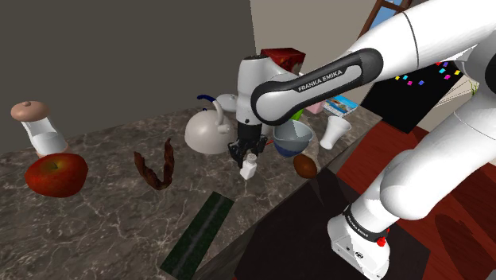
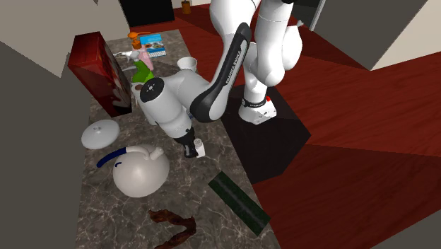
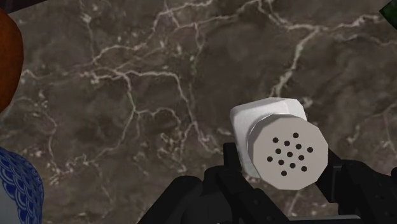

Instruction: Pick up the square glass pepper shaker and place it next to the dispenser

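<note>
We have the black two-finger gripper (image 3: pixel 285 172) clamped on the small white square shaker with a round perforated cap (image 3: pixel 280 143), one finger on each flat side just below the cap. The shaker hangs in that grip over the dark veined marble counter (image 1: pixel 103 207), near its edge and just beside the round white kettle (image 1: pixel 208 131). Whether its base has cleared the stone we cannot quite tell from the shoulder view.

We judge the step in hand to be the carry. We would lift straight up first and keep the shaker upright so it does not twist in the grip. We would also travel high enough to pass the blue bowl.

The wrist view gives us the finger contact. The shoulder view mostly hides the goal, the pink pump bottle beside the green one, which we take for the dispenser, behind the arm. The second exterior view shows how close the kettle stands.
</note>
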Controlling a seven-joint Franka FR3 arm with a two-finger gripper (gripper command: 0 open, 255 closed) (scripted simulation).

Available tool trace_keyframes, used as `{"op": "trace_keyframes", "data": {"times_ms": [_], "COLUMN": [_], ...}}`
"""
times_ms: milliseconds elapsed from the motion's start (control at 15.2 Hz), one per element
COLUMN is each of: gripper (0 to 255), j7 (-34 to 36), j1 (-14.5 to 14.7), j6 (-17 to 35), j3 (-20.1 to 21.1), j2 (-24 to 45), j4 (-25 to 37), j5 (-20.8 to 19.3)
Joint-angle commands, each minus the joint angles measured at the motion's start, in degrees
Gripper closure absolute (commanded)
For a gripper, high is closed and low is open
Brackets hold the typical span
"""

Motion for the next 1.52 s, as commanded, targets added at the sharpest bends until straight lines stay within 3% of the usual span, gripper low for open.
{"op": "trace_keyframes", "data": {"times_ms": [0,396,1452], "gripper": [255,255,255], "j7": [0.0,0.0,-0.76], "j1": [0.0,0.0,-0.09], "j6": [0.0,0.0,-13.05], "j3": [0.0,0.0,-1.03], "j2": [0.0,0.01,-7.02], "j4": [-0.01,-0.01,6.3], "j5": [0.0,0.0,1.52]}}
